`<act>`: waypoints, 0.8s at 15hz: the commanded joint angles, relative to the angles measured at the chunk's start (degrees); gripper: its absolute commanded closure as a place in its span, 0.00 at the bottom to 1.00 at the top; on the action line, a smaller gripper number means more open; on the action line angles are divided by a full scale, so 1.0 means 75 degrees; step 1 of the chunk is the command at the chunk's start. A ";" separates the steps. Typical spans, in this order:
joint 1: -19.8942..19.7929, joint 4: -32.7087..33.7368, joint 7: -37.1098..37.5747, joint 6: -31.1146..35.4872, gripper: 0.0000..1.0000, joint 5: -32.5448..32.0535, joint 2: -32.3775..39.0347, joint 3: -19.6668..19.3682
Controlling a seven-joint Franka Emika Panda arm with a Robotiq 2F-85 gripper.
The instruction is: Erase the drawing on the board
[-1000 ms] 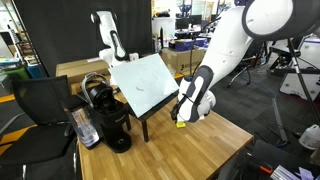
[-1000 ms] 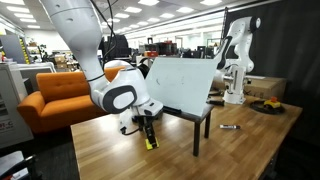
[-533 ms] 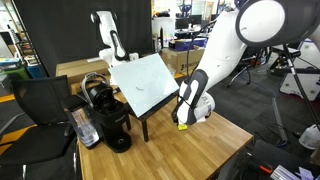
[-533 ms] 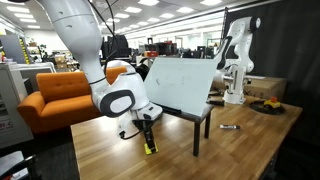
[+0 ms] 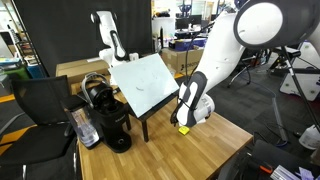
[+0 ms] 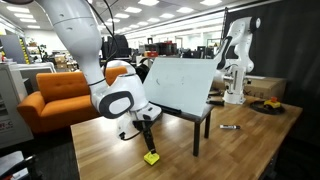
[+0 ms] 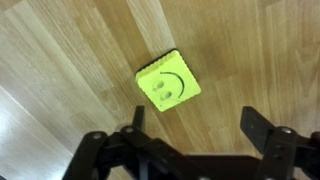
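Note:
The white board (image 5: 143, 84) stands tilted on a dark frame on the wooden table (image 5: 200, 150); it also shows in the second exterior view as the board (image 6: 182, 82). A faint dark curved line on its face is the drawing (image 5: 150, 100), too small to read. My gripper (image 7: 194, 115) is open and points down at the table in front of the board, with nothing between its fingers. Just below it lies a yellow square block (image 7: 168, 80) with a smiley face on top. That block (image 5: 183, 129) (image 6: 151, 157) rests flat on the wood, apart from the gripper (image 5: 184, 117) (image 6: 148, 126).
A black coffee machine (image 5: 110, 125) stands beside the board, with a black chair (image 5: 40, 100) behind it. A second white robot arm (image 6: 236, 60) stands at the back. A small dark item (image 6: 228, 127) lies on the table. An orange sofa (image 6: 50, 95) sits beyond the table's edge.
The gripper was shut on the yellow block and has opened. The block now lies on the table and the gripper stands a little above it.

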 commanded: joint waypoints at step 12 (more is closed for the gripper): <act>-0.0205 -0.2087 -0.1088 -0.0066 0.00 0.0144 -0.2711 0.0973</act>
